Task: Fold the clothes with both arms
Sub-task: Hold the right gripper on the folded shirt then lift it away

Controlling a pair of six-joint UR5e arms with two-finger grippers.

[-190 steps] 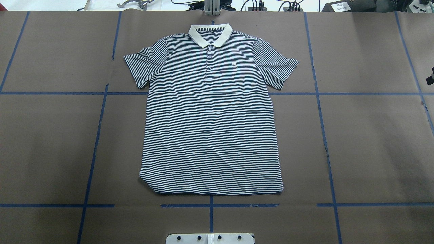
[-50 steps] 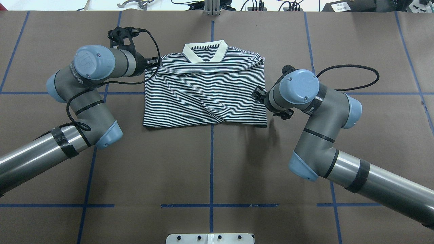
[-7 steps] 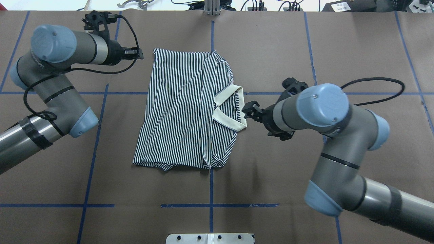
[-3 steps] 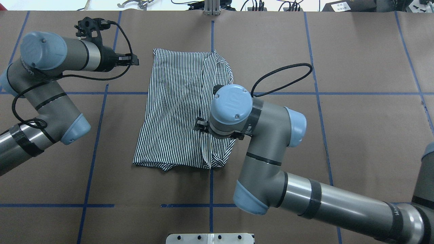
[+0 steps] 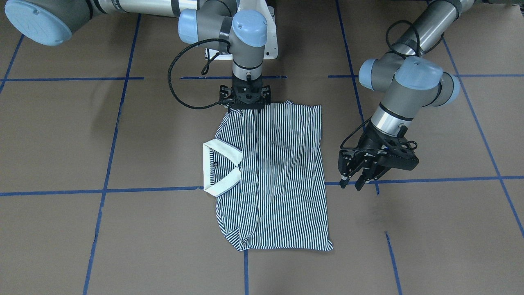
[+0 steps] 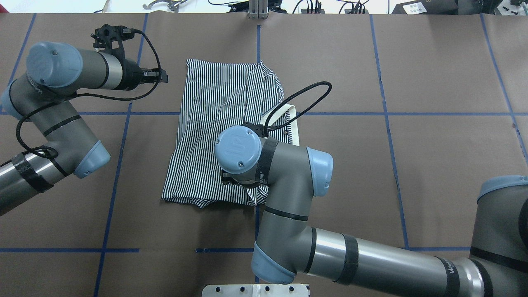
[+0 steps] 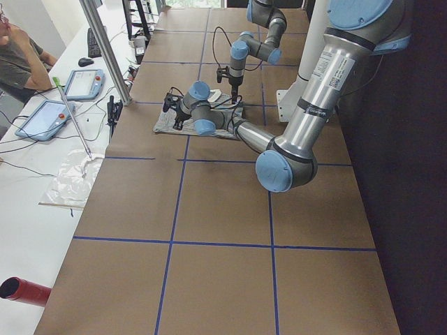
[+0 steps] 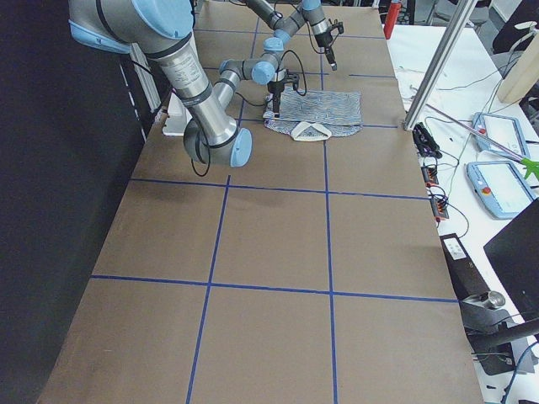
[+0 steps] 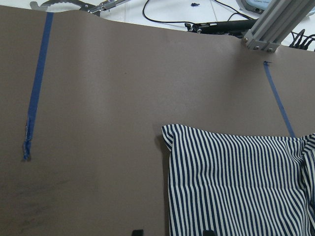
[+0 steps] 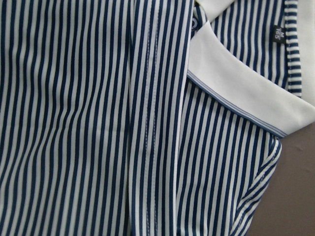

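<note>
The striped polo shirt (image 6: pixel 214 123) lies folded on the table, turned sideways, its white collar (image 6: pixel 293 123) on the overhead view's right. My right arm (image 6: pixel 284 165) reaches over its near half. In the front view my right gripper (image 5: pixel 245 107) points straight down at the shirt's (image 5: pixel 282 172) edge nearest the robot base; its jaws are open. The right wrist view shows stripes, collar and a patch of table from very close. My left gripper (image 6: pixel 163 76) hovers open just off the shirt's far left corner (image 9: pixel 170 135), holding nothing.
Brown paper with a blue tape grid (image 6: pixel 119 156) covers the table. A white base plate (image 6: pixel 255 290) sits at the near edge and an aluminium post (image 6: pixel 258 10) at the far edge. A person (image 7: pixel 17 56) sits at a side bench with tablets (image 7: pixel 84 84).
My right arm has swung from beside the collar across the shirt to its near edge. The left gripper has come in from out of view since the first picture. The shirt, once spread flat, was folded and turned earlier.
</note>
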